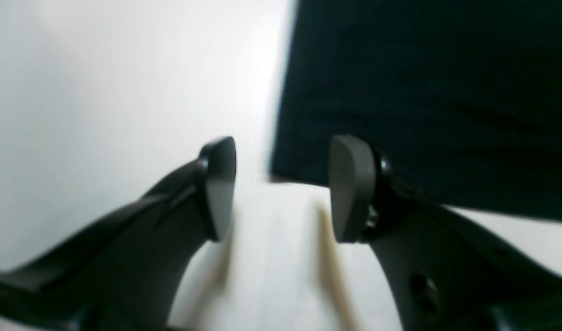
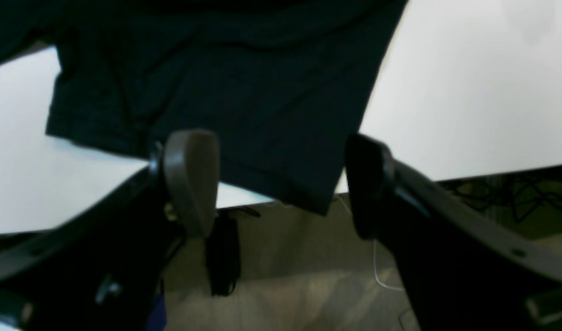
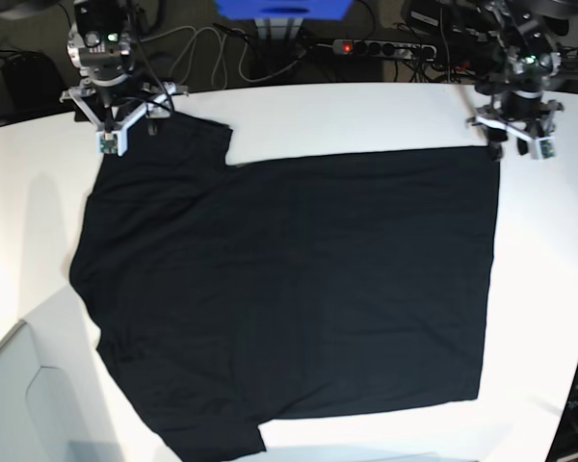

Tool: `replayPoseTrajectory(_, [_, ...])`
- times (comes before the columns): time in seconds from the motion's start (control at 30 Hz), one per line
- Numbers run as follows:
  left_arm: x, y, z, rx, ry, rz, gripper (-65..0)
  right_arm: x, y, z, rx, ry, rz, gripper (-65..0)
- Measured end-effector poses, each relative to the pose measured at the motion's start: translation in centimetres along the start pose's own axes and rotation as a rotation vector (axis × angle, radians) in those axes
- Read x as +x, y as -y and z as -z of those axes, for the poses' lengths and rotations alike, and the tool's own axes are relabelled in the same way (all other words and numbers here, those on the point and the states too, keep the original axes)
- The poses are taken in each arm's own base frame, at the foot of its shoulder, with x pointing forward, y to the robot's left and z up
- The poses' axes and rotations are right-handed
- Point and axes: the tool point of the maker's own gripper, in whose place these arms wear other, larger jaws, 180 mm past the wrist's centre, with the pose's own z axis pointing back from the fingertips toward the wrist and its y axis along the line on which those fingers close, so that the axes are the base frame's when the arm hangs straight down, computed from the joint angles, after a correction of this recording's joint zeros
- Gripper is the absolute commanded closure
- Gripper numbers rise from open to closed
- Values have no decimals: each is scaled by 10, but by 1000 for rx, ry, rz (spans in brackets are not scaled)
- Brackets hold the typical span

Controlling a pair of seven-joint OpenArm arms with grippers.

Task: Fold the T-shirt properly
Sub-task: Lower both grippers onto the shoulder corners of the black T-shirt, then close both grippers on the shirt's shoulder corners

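White table (image 3: 366, 111) margins around the flat T-shirt (image 3: 299, 289); left claw (image 1: 281, 188) and right claw (image 2: 281, 184) both wide, empty.

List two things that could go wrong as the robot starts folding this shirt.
1. The T-shirt sleeve under the open right gripper overhangs the table edge; a grab there may miss or drag cloth off.
2. The open left gripper sits above the hem corner, so closing may catch nothing.

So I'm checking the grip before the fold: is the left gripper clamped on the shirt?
No: in the left wrist view the left gripper has its jaws apart above the shirt corner, which shows between them.
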Motion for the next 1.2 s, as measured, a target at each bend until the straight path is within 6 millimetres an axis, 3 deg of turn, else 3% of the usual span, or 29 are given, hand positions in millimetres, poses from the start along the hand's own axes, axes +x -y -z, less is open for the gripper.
replayPoseTrajectory(0.1, [-17,1,7,-2,-55,-25,-314,0,1,0,-1,0,-4,-419])
replayPoseTrajectory(0.5, [-24,0,29,-15,-51,-88,-310,0,2,0,-3,-3,-8,-418])
replayPoseTrajectory(0.6, [-23,1,32,-21,-42,-100,-241,0,7,1,-11,-2,-31,-419])
replayPoseTrajectory(0.8, [-20,13,39,-50,-32,-95,-6,1,9,3,-17,1,-29,-422])
replayPoseTrajectory(0.93, [-20,14,40,-54,-34,-96,0,-16,11,18,-13,-63,-61,-422])
replayPoseTrajectory(1.2, [-20,17,39,-61,-35,-96,0,-14,17,22,-14,-58,-67,-463])
